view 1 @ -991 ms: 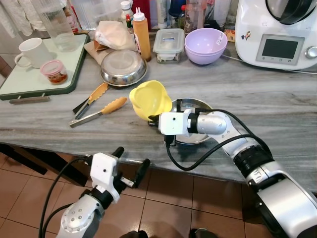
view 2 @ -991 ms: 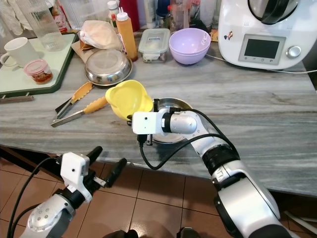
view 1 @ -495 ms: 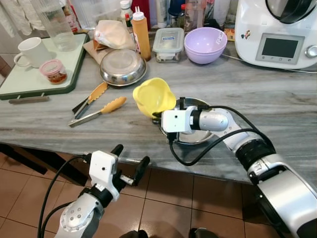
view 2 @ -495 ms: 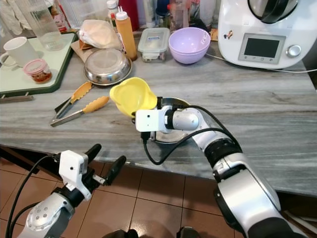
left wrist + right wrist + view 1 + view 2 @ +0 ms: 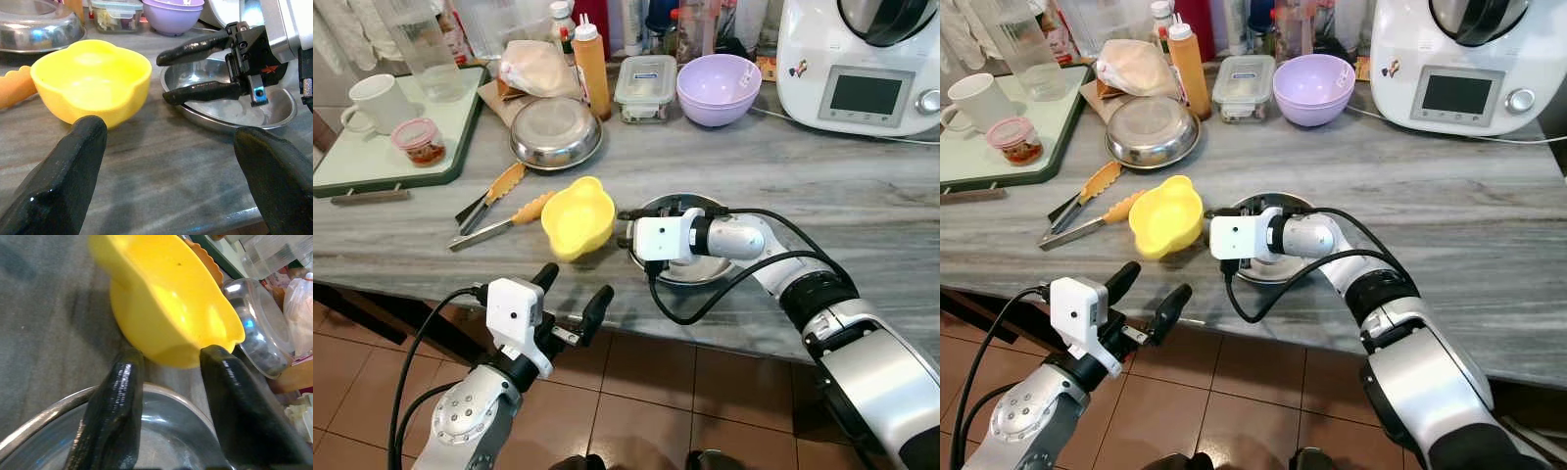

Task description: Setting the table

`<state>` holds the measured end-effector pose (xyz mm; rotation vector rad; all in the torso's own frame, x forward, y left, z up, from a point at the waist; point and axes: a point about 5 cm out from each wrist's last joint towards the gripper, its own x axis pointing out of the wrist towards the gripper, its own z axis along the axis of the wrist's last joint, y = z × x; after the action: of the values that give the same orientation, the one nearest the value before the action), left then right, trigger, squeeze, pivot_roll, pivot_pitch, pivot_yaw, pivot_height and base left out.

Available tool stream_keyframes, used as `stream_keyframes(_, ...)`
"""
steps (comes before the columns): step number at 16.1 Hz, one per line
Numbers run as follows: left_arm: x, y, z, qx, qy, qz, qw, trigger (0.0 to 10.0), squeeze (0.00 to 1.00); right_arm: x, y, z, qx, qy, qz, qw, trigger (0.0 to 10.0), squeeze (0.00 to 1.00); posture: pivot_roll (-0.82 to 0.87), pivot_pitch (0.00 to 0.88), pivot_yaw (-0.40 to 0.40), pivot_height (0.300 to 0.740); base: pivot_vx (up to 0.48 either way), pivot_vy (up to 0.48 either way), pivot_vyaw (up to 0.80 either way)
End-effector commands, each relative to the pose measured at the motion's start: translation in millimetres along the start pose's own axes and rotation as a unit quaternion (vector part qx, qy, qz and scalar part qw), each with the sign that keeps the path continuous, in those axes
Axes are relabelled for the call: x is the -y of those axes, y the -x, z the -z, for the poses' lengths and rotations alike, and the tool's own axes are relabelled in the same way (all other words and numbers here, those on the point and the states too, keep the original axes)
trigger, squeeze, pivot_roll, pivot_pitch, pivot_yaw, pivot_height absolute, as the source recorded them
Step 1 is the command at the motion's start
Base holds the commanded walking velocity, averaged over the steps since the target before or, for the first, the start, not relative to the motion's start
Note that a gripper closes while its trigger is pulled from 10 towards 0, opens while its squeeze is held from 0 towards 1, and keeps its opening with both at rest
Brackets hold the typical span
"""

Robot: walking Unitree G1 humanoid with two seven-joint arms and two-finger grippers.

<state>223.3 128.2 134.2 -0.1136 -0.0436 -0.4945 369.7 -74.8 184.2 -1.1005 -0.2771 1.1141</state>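
Nearest the camera, the left gripper (image 5: 572, 300) hovers at the bench's (image 5: 862, 206) front edge, its fingertips above the bench top, its fingers (image 5: 68, 166) spread wide and holding nothing, aimed at the yellow bowl (image 5: 578, 216); that bowl stands upright on the bench, a little in from the edge, with nothing gripping it; just beside it on the right lies a steel dish (image 5: 700, 259), over which the right gripper (image 5: 195, 66) reaches, its fingers (image 5: 110, 416) parted a moderate way, empty, their tips close by the bowl's wall, though whether they touch it I cannot tell; to the bowl's left lie tongs (image 5: 504, 211) with orange tips, one tip next to the bowl's rim; farther back sits a domed steel lid (image 5: 556, 132), and left of it a green tray (image 5: 460, 162) carrying a white mug (image 5: 377, 102) and a small red-lidded jar (image 5: 419, 141); along the back stand an orange squeeze bottle (image 5: 592, 69), a clear lidded box (image 5: 644, 88), a lilac bowl (image 5: 719, 89) and, at the far right, a white kitchen machine (image 5: 862, 59) with a screen.
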Motion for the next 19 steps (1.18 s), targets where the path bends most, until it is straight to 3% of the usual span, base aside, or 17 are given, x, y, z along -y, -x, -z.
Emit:
stream_keyframes(1,-1.9,3.1,-2,0.000,0.000,-0.004,1.000,10.0,0.00,4.1,-3.4,-6,0.010,0.017,0.000,1.000,10.0,1.00,-0.05,0.177,0.105,0.740,0.000,0.000,0.00)
stream_keyframes(6,-4.2,3.0,0,-0.007,-0.001,-0.007,1.000,10.0,0.00,13.6,-0.6,-9,0.017,0.037,0.040,0.998,10.0,1.00,-0.04,0.172,0.106,0.740,0.000,0.000,0.00)
stream_keyframes(7,-5.0,2.8,1,-0.008,-0.002,-0.009,1.000,10.0,0.00,19.1,1.2,-11,0.020,0.048,0.071,0.996,10.0,1.00,-0.04,0.170,0.106,0.740,0.000,0.000,0.00)
stream_keyframes(9,-4.8,1.9,2,-0.008,-0.002,-0.010,1.000,10.0,0.00,27.8,3.5,-14,0.027,0.036,0.128,0.991,10.0,1.00,-0.05,0.165,0.108,0.740,0.000,0.000,0.00)
stream_keyframes(11,-4.8,-1.4,3,-0.007,-0.002,-0.013,1.000,10.0,0.00,34.5,12.0,-14,0.050,-0.014,0.222,0.974,10.0,1.00,-0.05,0.160,0.110,0.740,0.000,0.000,0.00)
stream_keyframes(12,-5.3,-2.0,3,-0.006,-0.002,-0.014,1.000,10.0,0.00,34.2,14.8,-13,0.052,-0.025,0.242,0.968,10.0,1.00,-0.05,0.158,0.112,0.740,0.000,0.000,0.00)
stream_keyframes(15,-9.1,-5.1,6,-0.007,-0.005,-0.019,1.000,10.0,0.00,24.4,27.1,-7,0.048,-0.062,0.292,0.953,10.0,1.00,-0.07,0.158,0.113,0.740,0.000,0.000,0.00)
stream_keyframes(17,-15.4,-9.9,7,-0.007,-0.009,-0.031,0.999,10.0,0.00,7.0,43.8,-1,0.045,-0.127,0.330,0.934,10.0,1.00,-0.08,0.157,0.118,0.740,0.000,0.000,0.00)
stream_keyframes(19,-19.8,-13.9,9,-0.008,-0.011,-0.039,0.999,10.0,0.00,-16.4,50.2,-6,0.048,-0.154,0.335,0.928,10.0,1.00,-0.11,0.157,0.126,0.740,0.000,0.000,0.00)
